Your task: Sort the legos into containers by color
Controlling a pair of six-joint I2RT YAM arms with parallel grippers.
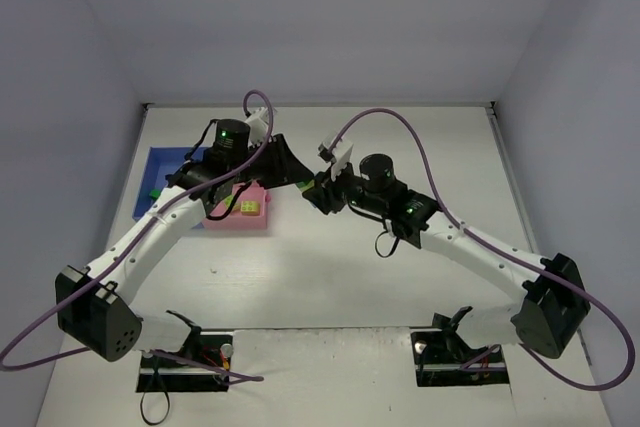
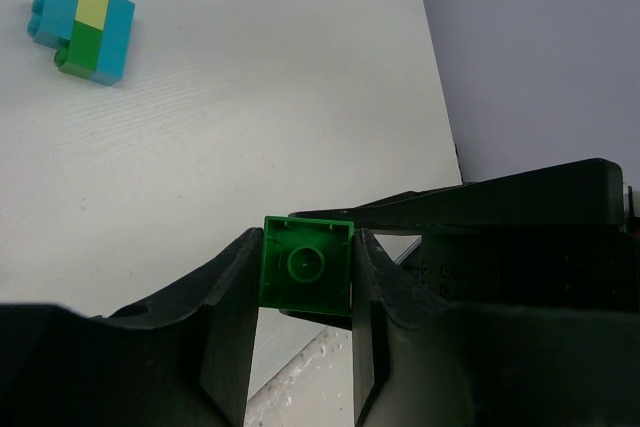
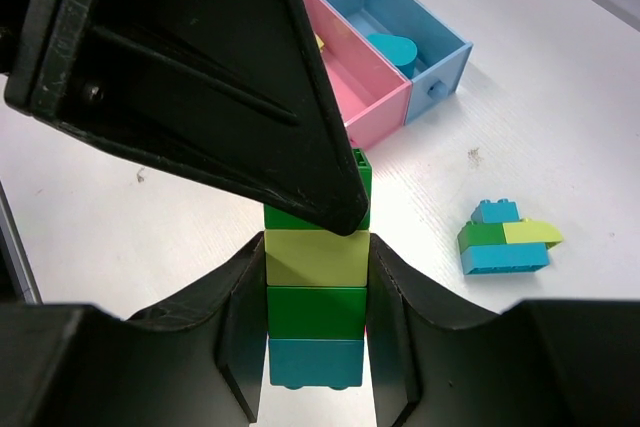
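Dark green brick (image 2: 305, 262) caps the stack (image 3: 316, 317); the left gripper (image 2: 307, 282) pinches it, apparently for removal. The right gripper (image 3: 316, 262) clamps the stack beneath as anchor.

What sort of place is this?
Probably a robotics lab cell: a white table boxed by plain walls, left arm and right arm mounted at its edge, toy bricks and trays.

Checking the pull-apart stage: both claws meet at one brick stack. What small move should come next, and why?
Probably the left claw should pull the dark green brick straight off the stack while the right claw holds firm. The left claw's fingers press both sides of that top brick, and the right claw clamps the lower bricks, so only the joint between them remains.
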